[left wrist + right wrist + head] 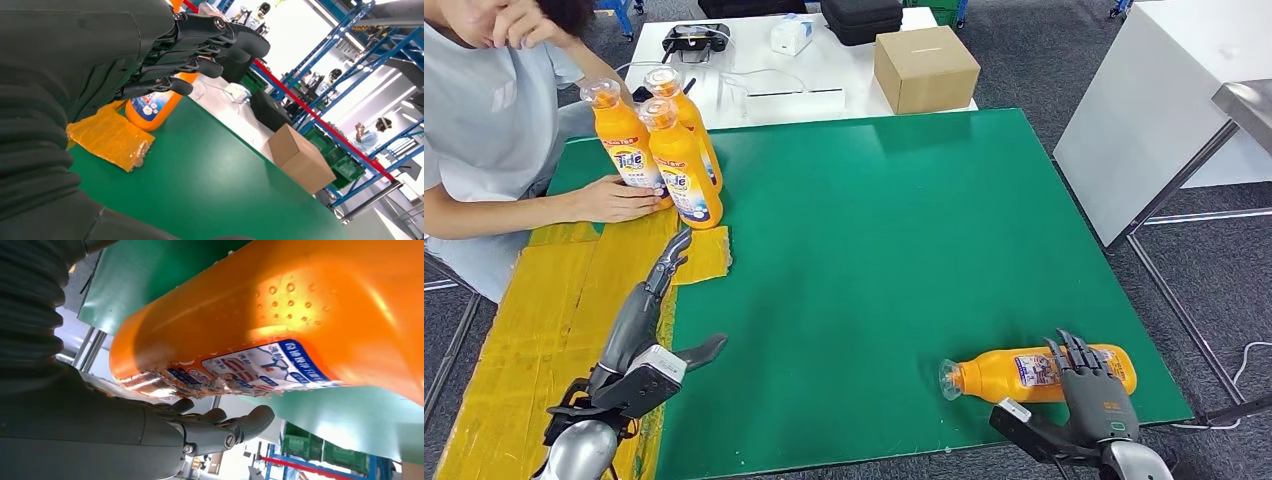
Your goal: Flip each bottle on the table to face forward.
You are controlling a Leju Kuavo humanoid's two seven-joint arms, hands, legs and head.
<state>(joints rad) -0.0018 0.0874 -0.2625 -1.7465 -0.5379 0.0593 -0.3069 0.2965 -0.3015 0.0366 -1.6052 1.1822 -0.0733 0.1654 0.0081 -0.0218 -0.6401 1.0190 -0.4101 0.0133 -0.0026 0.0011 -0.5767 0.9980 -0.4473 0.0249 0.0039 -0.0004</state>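
Right hand point(1092, 385) rests beside lying bottle point(1014, 374).

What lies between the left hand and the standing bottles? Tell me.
In the head view, a crumpled yellow sheet lies on the green mat between the left hand and the standing bottles; the fingertips reach toward it.

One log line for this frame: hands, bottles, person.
right hand: fingers open at lying bottle, no grip | left hand: open, holds nothing | three bottles upright | person's hand touching one
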